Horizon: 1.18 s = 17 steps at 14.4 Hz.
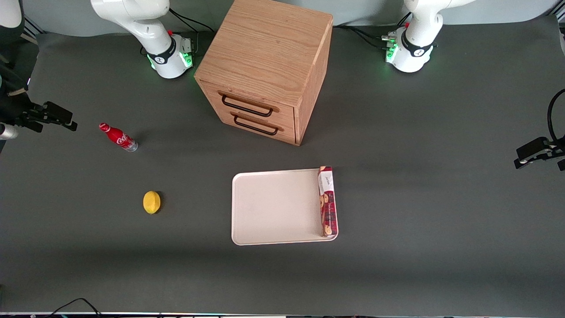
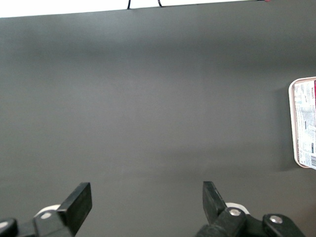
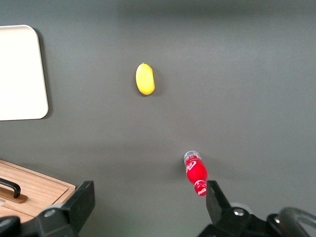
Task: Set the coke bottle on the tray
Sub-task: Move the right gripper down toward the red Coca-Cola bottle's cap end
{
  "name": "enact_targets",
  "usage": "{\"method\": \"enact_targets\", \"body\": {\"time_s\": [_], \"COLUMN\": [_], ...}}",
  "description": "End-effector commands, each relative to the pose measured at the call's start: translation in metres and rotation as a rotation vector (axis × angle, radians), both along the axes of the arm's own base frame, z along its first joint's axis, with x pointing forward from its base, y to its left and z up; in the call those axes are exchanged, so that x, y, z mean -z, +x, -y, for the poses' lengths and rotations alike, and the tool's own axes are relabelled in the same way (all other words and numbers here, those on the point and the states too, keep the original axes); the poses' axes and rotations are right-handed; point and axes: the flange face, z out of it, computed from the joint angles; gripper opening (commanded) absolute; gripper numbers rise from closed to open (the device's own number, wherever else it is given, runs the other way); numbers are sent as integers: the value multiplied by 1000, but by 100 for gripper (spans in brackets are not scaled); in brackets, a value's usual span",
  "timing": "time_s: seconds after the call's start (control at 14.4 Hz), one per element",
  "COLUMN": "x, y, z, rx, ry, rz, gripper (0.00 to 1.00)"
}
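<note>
The coke bottle (image 1: 118,137) is a small red bottle with white script and a silvery base, on the dark table toward the working arm's end. It also shows in the right wrist view (image 3: 196,174), close beside one fingertip (image 3: 215,197) and not between the fingers. My right gripper (image 1: 62,118) hangs above the table near the bottle, farther toward the table's end; in the wrist view the gripper (image 3: 149,196) is open and empty. The cream-white tray (image 1: 273,207) lies in mid-table, nearer the front camera than the cabinet, and also shows in the right wrist view (image 3: 19,74).
A long red biscuit box (image 1: 327,201) lies on the tray along its edge toward the parked arm. A yellow lemon (image 1: 152,202) (image 3: 145,79) lies nearer the front camera than the bottle. A wooden two-drawer cabinet (image 1: 265,66) (image 3: 29,190) stands farther from the camera than the tray.
</note>
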Motion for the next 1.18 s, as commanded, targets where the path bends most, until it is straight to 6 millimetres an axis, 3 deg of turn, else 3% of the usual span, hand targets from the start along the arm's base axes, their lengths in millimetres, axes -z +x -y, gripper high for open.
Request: {"method": "enact_targets", "body": {"time_s": [0.0, 0.21, 0.42, 0.62, 0.76, 0.97, 1.11], "x": [-4, 9, 35, 93, 152, 220, 246], "y": [7, 5, -30, -71, -102, -127, -136], "z": [3, 4, 24, 40, 43, 68, 72], "rx": [13, -1, -50, -49, -51, -56, -49], "ry": [24, 12, -32, -59, -51, -92, -86], "rz": [-17, -69, -166, -201, -153, -101, -90], "gripper": [100, 100, 100, 100, 100, 100, 100]}}
